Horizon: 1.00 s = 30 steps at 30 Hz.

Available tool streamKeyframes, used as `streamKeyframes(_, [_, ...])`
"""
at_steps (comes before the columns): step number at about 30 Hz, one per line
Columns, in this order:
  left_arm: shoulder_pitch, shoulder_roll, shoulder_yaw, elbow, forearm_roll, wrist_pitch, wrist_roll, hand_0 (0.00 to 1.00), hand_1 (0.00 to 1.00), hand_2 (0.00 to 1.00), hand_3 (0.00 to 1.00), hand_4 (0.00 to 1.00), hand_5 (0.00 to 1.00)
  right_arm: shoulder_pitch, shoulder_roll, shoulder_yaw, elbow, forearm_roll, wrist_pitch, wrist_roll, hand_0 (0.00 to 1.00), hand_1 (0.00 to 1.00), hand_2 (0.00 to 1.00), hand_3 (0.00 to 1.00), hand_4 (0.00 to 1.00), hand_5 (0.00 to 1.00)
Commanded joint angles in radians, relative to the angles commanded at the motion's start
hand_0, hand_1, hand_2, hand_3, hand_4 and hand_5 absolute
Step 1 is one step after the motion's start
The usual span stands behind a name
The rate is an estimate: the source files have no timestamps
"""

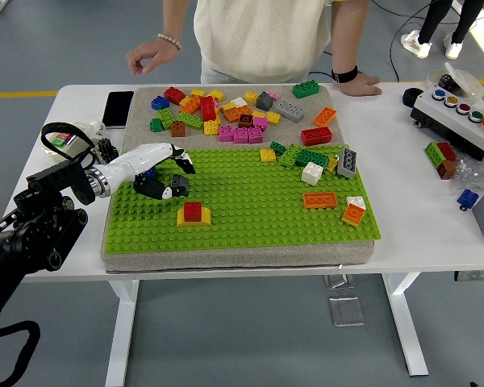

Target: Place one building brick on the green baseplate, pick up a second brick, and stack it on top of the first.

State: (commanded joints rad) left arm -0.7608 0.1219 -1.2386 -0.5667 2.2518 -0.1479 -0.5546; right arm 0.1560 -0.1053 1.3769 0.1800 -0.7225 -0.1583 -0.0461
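Note:
A red brick [193, 210] sits stacked on a yellow brick [182, 220] on the green baseplate [250, 205], at its front left. My left hand [169, 179] hovers just up and left of that stack, over the baseplate's left part. Its white back faces up, its dark fingers [176, 189] are loosely bent, and a dark grey brick is between them. A pile of loose bricks [234, 113] lies on the grey mat behind the baseplate. My right arm is out of view.
An orange brick [319, 199], a white brick [311, 172] and others stand on the baseplate's right side. A phone [118, 109] lies at the back left, a button box [460, 113] at the right. A person stands opposite, one hand [359, 84] on the table, the other hand [148, 56] raised.

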Motion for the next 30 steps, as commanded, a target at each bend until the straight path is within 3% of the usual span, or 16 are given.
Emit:
streamKeyframes(5, [-0.003,0.002,0.008,0.016,0.017,0.006,-0.006,0.794,0.744,0.688,0.680,0.816,0.078,0.000,0.001,-0.003,0.000,0.001,0.000,0.000,0.730,0.638,0.687,0.623,0.924,0.476])
streamKeyframes(6, [-0.003,0.002,0.008,0.017,0.017,0.005,-0.006,0.835,0.771,0.749,0.795,0.967,0.170,0.000,0.001,-0.003,0.000,0.001,0.000,0.000,0.730,0.638,0.687,0.623,0.924,0.475])
streamKeyframes(17, [-0.012,0.006,0.001,0.021,0.017,0.011,-0.006,0.843,0.777,0.765,0.808,0.972,0.176,0.001,0.000,0.002,0.000,0.002,0.001,-0.001,0.729,0.638,0.688,0.624,0.924,0.476])
streamKeyframes(30, [-0.025,0.003,0.018,0.061,0.017,0.058,-0.002,0.839,0.774,0.757,0.798,0.958,0.159,0.002,-0.001,0.003,0.000,0.005,0.000,-0.004,0.729,0.638,0.687,0.623,0.924,0.476])
